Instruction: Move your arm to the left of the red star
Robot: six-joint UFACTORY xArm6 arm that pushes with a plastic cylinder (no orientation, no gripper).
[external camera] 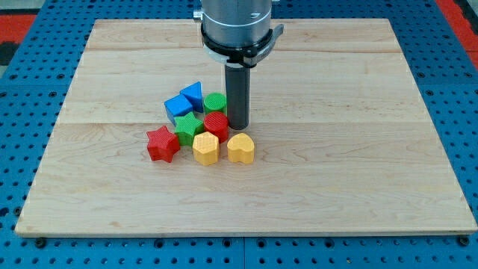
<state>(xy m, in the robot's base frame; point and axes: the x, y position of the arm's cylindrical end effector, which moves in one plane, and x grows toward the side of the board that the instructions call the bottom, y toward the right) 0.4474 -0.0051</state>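
Observation:
The red star (pixel 162 144) lies on the wooden board (pixel 336 172) at the left end of a tight cluster of blocks. My tip (pixel 237 125) touches down at the cluster's right side, next to the red cylinder (pixel 216 124) and just above the yellow heart (pixel 240 149). The tip is well to the right of the red star, with the green star (pixel 190 125) and the yellow hexagon (pixel 205 148) between them.
A blue cube (pixel 178 105), a blue triangular block (pixel 193 93) and a green cylinder (pixel 215 102) sit at the top of the cluster. The board lies on a blue perforated table (pixel 22 90).

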